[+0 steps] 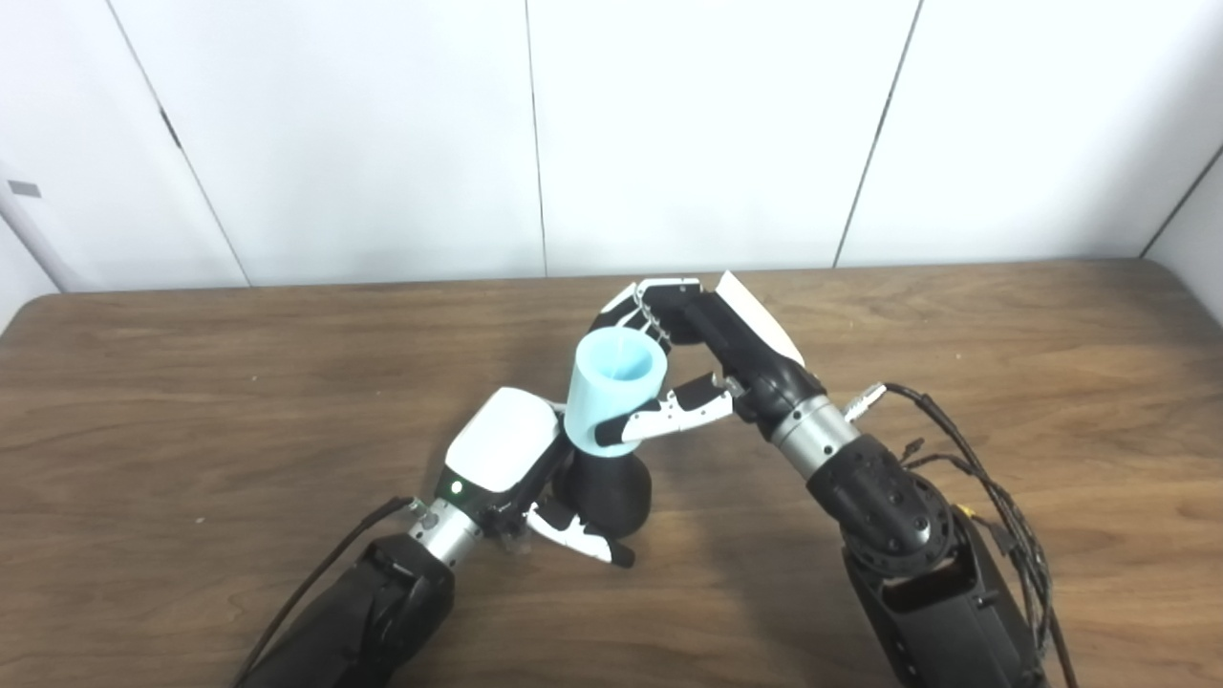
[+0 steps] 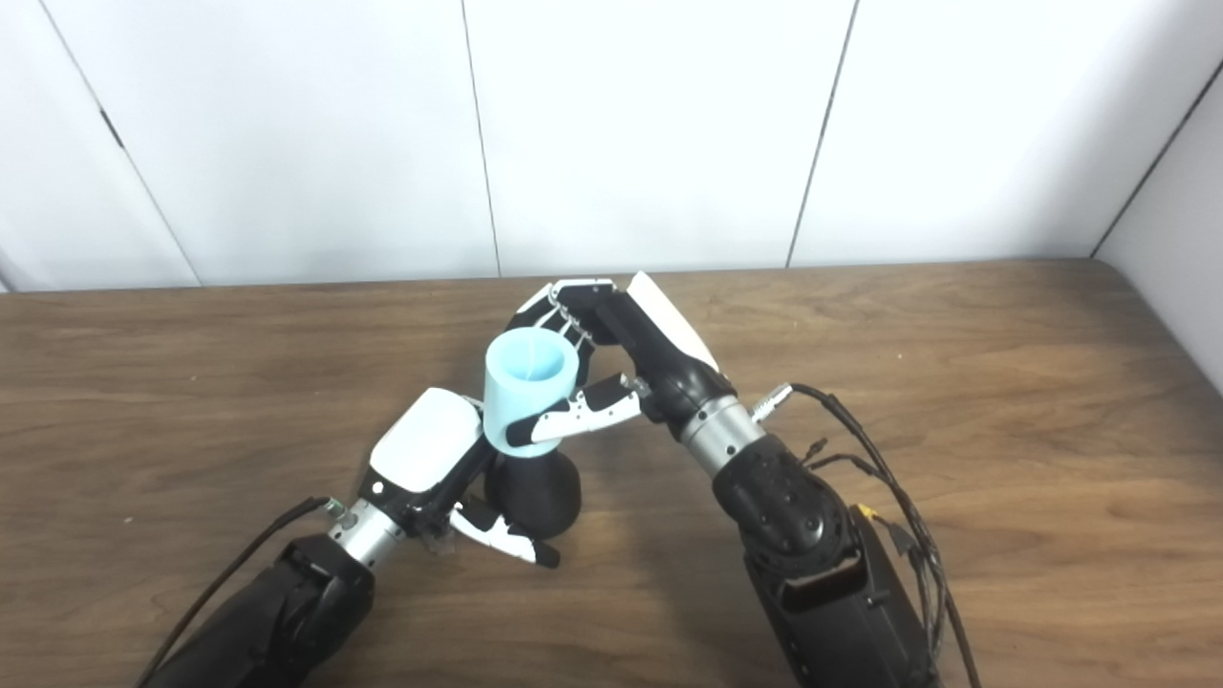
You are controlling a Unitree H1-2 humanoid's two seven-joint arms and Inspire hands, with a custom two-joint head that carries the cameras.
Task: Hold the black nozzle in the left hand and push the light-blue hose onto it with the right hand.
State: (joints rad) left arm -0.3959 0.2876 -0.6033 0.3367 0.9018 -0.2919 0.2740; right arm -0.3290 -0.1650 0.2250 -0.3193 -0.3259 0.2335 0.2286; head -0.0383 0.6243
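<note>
The black nozzle stands upright on the table, wide end down. My left hand is shut on it from its left side, thumb across the front. The light-blue hose, a short open tube, sits on top of the nozzle, tilted a little to the right. My right hand is shut on the hose from the right, fingers behind it and thumb across its front. The same shows in the right eye view: nozzle, hose, left hand, right hand.
The wooden table runs across the whole view, with a white panelled wall behind its far edge. Black cables hang from my right forearm.
</note>
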